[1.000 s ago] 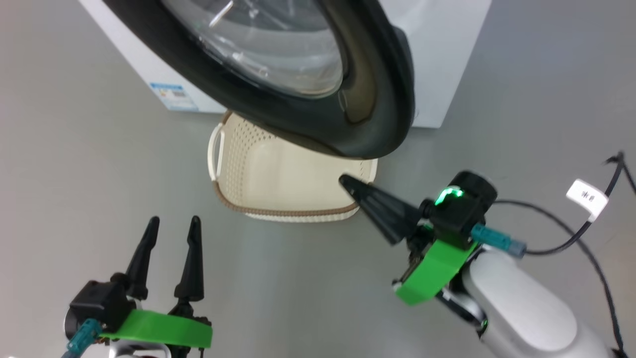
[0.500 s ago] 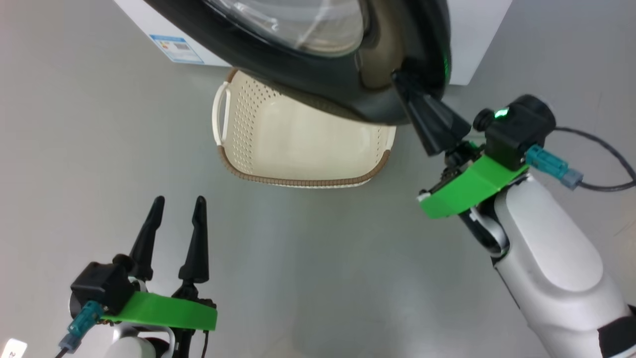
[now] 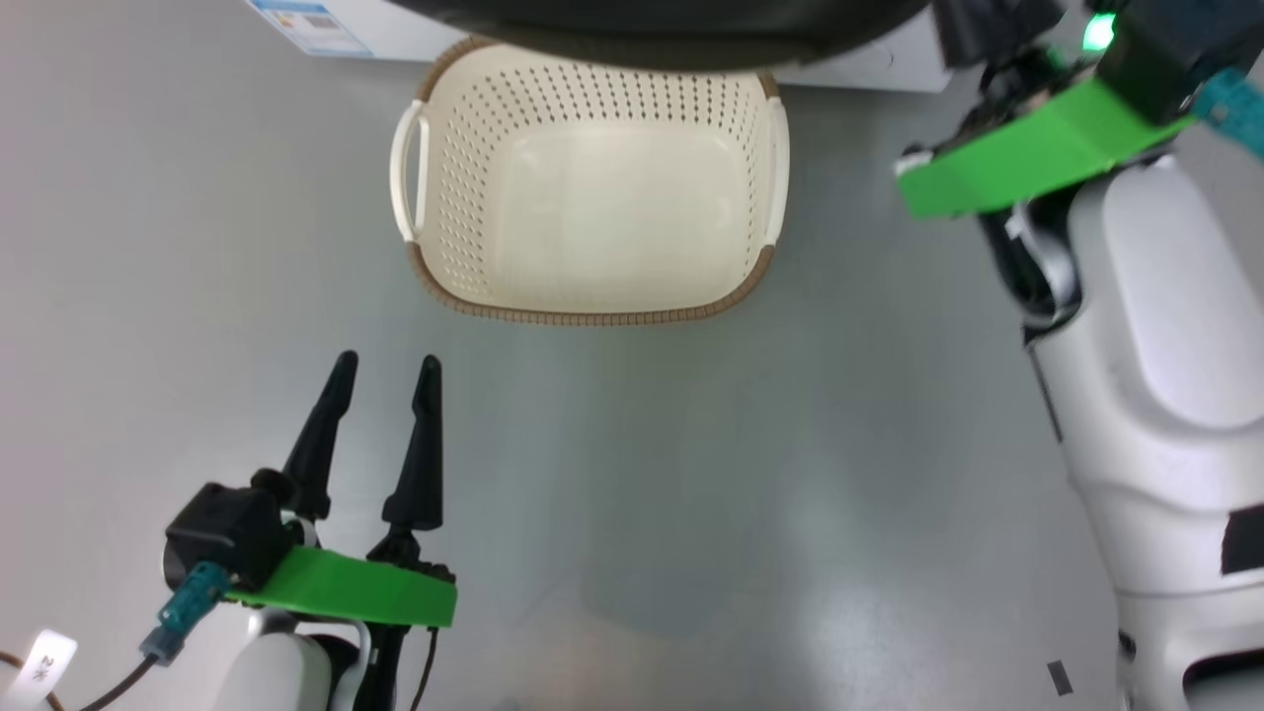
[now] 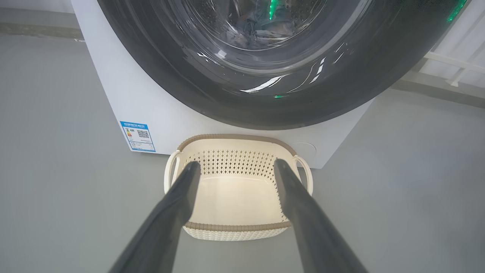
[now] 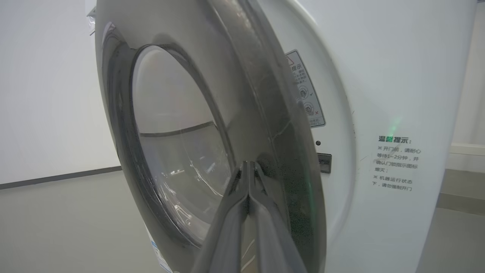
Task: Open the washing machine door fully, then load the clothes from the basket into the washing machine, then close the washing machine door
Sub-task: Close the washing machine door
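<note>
the washing machine door (image 5: 273, 113) has swung nearer shut; right end effector (image 5: 248, 163) pinched together, left end effector (image 3: 388, 360) spread.

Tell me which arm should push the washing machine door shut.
Right. The right gripper, jaws shut, points at the rim of the washing machine door, which stands ajar. The left gripper hangs open, high above the floor, short of the empty basket.

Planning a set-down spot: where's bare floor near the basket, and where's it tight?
Free: grey floor between the basket and the left gripper, jaws open; also left of the basket. Tight: behind the basket, under the washing machine door, with the right gripper at its edge.
</note>
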Available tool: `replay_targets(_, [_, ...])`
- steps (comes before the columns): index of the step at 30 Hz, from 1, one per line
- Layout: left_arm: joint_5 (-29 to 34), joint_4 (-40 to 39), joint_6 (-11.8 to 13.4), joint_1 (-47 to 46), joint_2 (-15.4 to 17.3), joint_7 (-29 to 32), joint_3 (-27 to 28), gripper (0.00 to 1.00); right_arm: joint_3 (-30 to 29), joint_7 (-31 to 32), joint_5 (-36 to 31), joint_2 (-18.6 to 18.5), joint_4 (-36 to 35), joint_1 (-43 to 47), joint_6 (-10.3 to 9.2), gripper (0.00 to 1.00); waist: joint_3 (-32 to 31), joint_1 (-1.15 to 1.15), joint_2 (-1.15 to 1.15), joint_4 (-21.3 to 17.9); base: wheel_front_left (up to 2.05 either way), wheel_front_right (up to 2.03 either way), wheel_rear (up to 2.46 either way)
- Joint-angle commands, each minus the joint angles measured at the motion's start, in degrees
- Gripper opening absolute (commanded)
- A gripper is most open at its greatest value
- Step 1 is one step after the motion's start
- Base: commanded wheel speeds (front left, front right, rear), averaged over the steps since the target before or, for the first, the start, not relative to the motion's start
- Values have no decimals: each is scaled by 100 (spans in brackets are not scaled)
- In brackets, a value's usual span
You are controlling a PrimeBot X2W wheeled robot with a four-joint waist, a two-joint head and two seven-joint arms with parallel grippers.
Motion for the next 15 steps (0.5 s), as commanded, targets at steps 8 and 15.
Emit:
replay_targets(8, [-77, -90, -51, -239, 99, -36, 27, 100, -459, -26, -317, 264, 172, -777, 7, 0, 423, 0, 0, -26, 0, 0, 0])
replay_targets(15, [-104, -95, -69, -357, 99, -36, -90, 100, -614, -26, -330, 111, 473, -1338, 7, 0, 561, 0, 0, 30, 0, 0, 0])
